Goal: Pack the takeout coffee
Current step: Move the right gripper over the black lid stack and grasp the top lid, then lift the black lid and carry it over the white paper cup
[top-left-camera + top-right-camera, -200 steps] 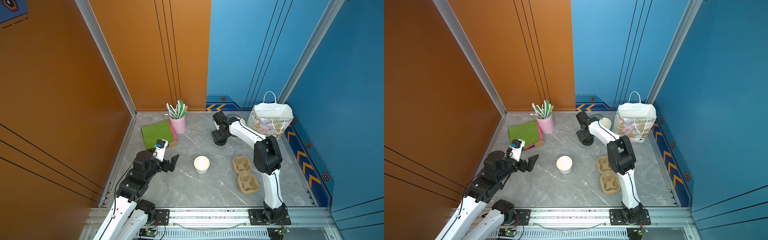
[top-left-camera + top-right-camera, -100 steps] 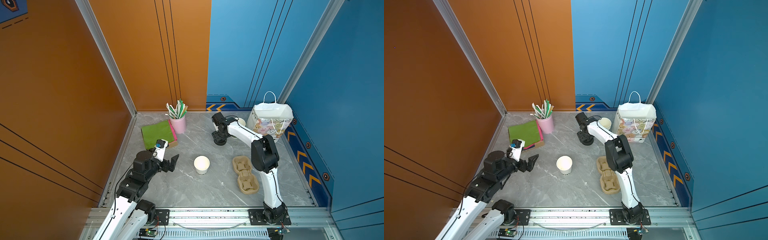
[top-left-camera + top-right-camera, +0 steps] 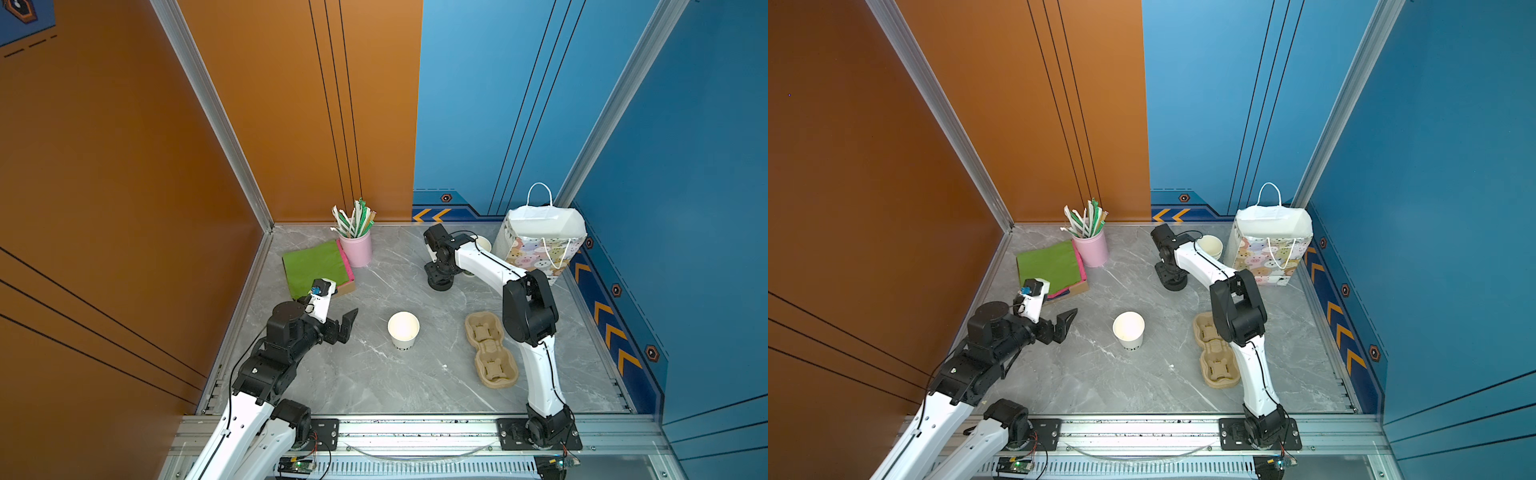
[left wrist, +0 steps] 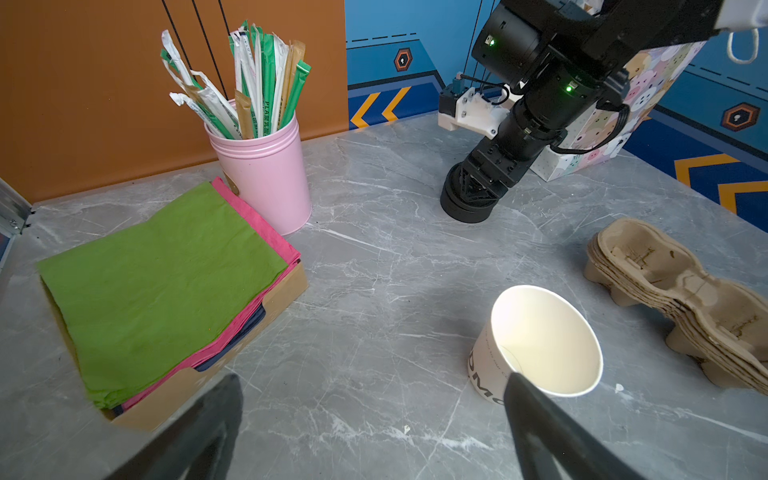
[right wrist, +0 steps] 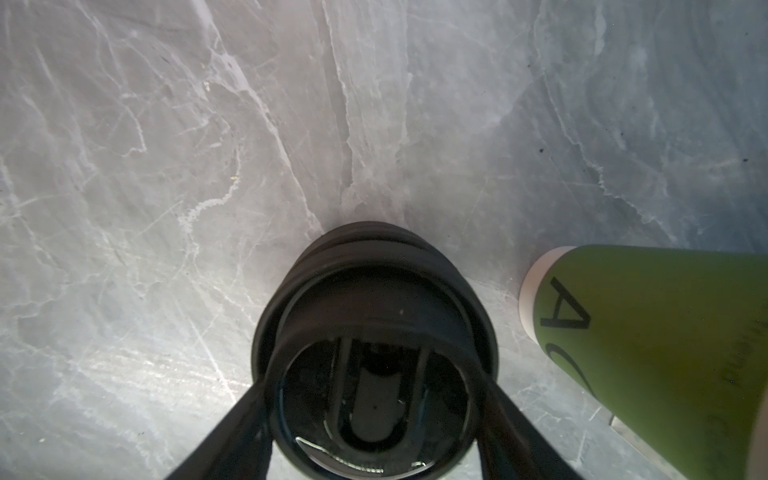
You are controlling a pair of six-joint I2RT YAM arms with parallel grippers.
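Cup [image 3: 403, 330] stands upright mid-desk [image 3: 374, 386], open-topped, no lid on it yet, so by my read the coffee isn't ready to pack. I place everything else off that cup.

L jaws are spread wide apart and empty, low over the desk just L of the cup and aimed at it. I take that as waiting to steady it for capping.

R arm [image 3: 482, 259] is stretched well behind the cup to the lids [image 4: 467, 205], a short black stack on the desk. R jaws point down and sit either side of the top lid [image 5: 374, 328], touching its rim both sides as far as I can see. View's dark there, so I can't swear the clamp is firm. Gripping across the rim makes sense: it should lift one lid off w/o crushing it.

Carrier [image 3: 490, 353] lies just R of the cup. Bag [image 3: 540, 245] stands open further back on that side, prob. the end stop.

Writing:
- The cup has dark letters low on its side, "DM" plus a cut-off char.
- Green cup [image 5: 648, 332] beside the lids carries a black "A" and part of another letter.
- One wrapper among the straws [image 4: 257, 75], back-L of the cup, reads "PLA".
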